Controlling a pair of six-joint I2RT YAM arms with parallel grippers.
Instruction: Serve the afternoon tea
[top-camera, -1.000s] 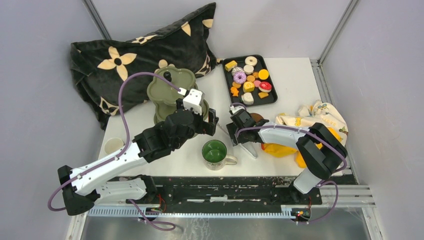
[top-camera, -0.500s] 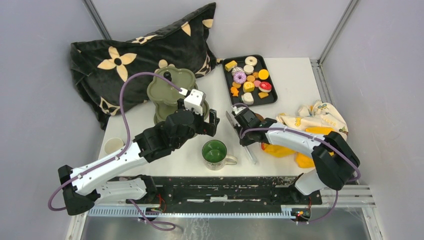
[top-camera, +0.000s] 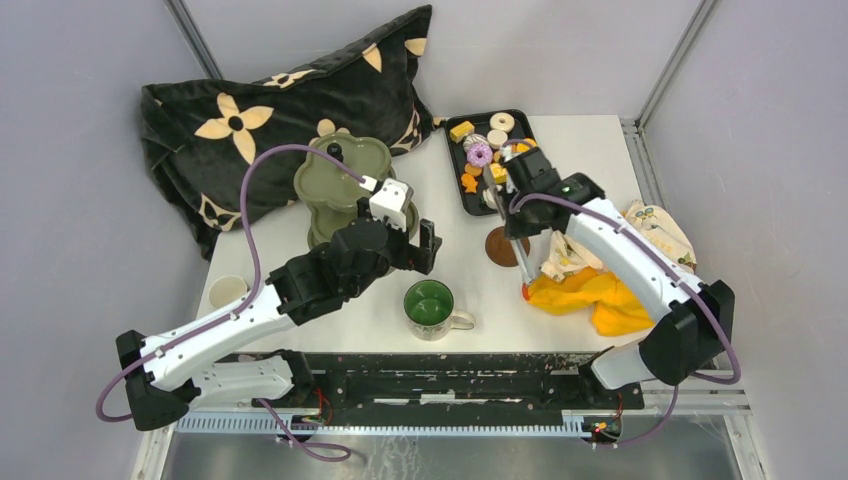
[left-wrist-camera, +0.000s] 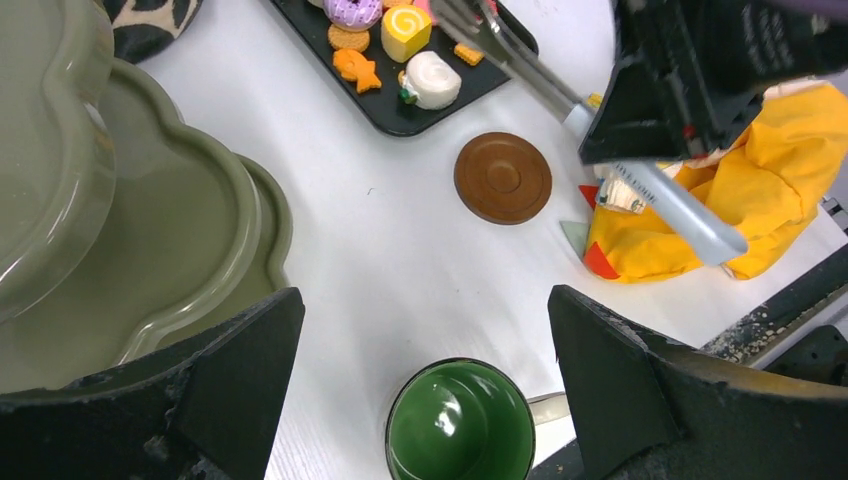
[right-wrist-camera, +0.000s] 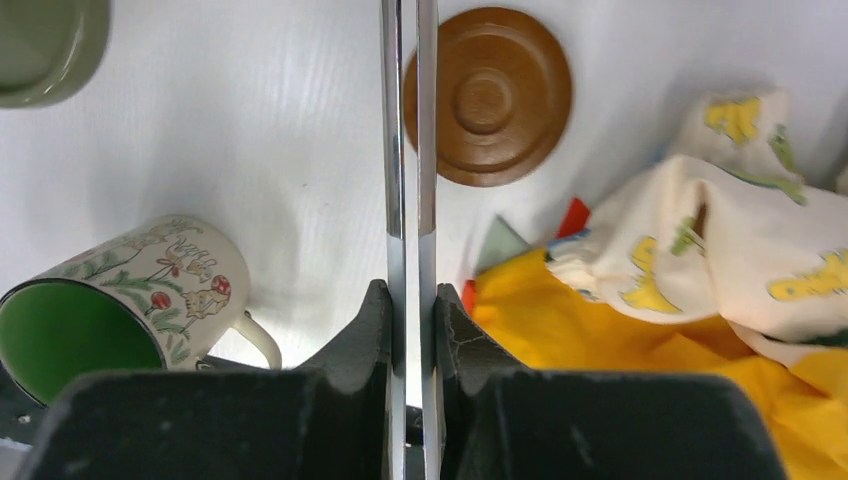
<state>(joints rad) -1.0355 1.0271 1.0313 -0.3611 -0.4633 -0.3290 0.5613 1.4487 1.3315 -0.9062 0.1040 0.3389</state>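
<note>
The tongs (right-wrist-camera: 408, 150), pinched shut and empty in your right gripper (right-wrist-camera: 410, 300), hang near the saucer (top-camera: 503, 245) and the tray (top-camera: 546, 197) of pastries (top-camera: 480, 155), which look small, light, hard, probably slippery: grip each across its sides.

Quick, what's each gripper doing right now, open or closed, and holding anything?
Left gripper: open, holding nothing.
Right gripper: closed on the metal tongs.

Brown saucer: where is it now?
In the top view the brown saucer lies on the table right of centre, just in front of the black tray, yellow cloth to its right, mug to its near left.
</note>
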